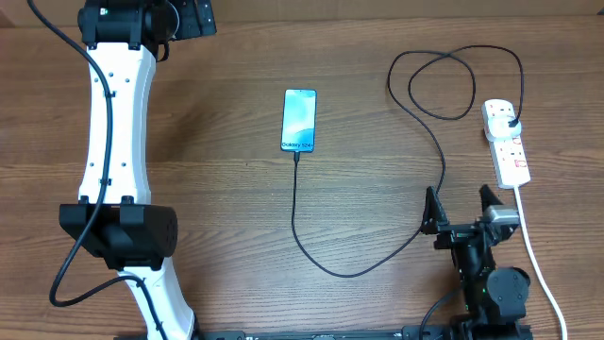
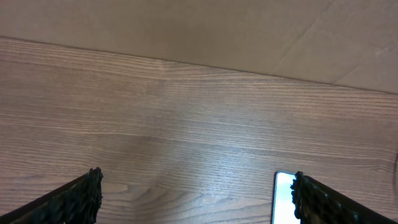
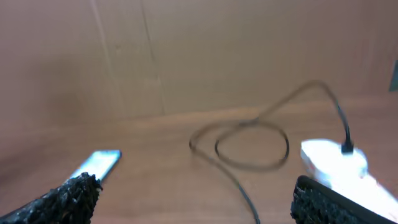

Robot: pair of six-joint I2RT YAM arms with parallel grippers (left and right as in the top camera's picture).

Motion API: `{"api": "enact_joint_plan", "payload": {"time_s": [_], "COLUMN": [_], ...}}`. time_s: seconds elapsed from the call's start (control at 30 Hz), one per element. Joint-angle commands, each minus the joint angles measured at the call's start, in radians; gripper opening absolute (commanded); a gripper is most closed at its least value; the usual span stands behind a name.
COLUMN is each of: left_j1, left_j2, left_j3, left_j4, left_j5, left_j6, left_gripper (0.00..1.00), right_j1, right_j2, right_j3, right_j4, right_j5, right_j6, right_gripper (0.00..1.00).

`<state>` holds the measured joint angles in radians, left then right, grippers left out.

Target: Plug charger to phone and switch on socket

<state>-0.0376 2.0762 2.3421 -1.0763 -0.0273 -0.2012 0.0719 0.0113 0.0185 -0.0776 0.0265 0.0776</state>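
The phone [image 1: 298,120] lies flat mid-table with its teal screen lit. The charger [image 1: 350,274], a thin black cable, meets the phone's bottom edge with its tip. From there it curves down, climbs right and loops to a black plug [image 1: 511,121] in the white socket [image 1: 510,156] at the far right. My right gripper [image 1: 461,208] is open just left of the socket's near end and holds nothing. In its wrist view the phone [image 3: 99,163] is at left, the socket [image 3: 333,163] at right. My left gripper [image 2: 196,183] is open over bare wood at the far left, the phone [image 2: 283,196] by its right finger.
The socket's thick white lead [image 1: 536,264] runs down the right side to the front edge, close to my right arm. My white left arm [image 1: 115,123] stretches along the left side of the table. A brown cardboard wall [image 2: 199,28] stands behind the table.
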Motion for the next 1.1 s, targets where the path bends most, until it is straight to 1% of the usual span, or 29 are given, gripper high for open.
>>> {"api": "enact_joint_plan", "payload": {"time_s": [0.0,1.07], "left_j1": [-0.004,-0.004], "left_j2": [-0.002,0.0], "left_j3": [0.001,0.001], "left_j4": [0.003,-0.001], "left_j5": [-0.006,-0.006], "left_j6": [0.018,0.019], "left_gripper": [1.0,1.0], "right_j1": [-0.011,-0.008], "right_j2": [-0.009,-0.008], "right_j3": [-0.011,-0.011], "right_j4": [-0.007,-0.006], "right_j5": [-0.015,-0.029], "right_j6": [-0.044,-0.049], "right_gripper": [1.0,1.0]}}
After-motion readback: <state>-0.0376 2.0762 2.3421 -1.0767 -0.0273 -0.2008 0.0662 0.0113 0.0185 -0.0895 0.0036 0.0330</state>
